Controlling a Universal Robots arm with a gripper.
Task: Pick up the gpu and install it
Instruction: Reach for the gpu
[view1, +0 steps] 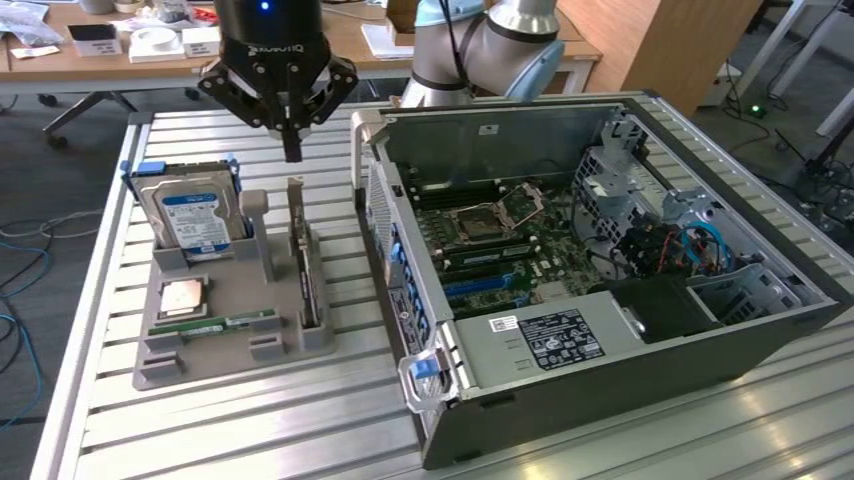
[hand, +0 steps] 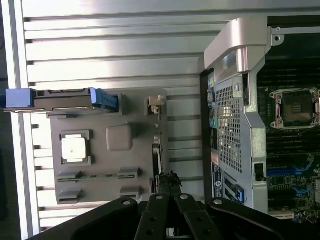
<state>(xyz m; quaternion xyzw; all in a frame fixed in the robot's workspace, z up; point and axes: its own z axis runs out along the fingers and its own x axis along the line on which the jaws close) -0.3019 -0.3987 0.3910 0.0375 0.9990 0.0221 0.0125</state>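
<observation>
The gpu (view1: 308, 272) is a thin dark card standing on edge in a slot of the grey holder (view1: 234, 345), with its pale bracket at the far end. In the wrist view the gpu (hand: 157, 145) shows edge-on as a narrow dark strip. My gripper (view1: 292, 150) hangs above the holder's far end, over the card's bracket end and clear of it. Its fingers are shut with nothing between them. Seen from the wrist, the gripper (hand: 169, 177) has its closed tips lined up over the card's edge.
The holder also carries a silver hard drive (view1: 198, 215), a processor chip (view1: 182, 296) and a green memory stick (view1: 214, 325). The open computer case (view1: 601, 330) lies on the exterior view's right, its motherboard (view1: 494, 250) exposed. A slatted metal table (view1: 200, 430) bears everything.
</observation>
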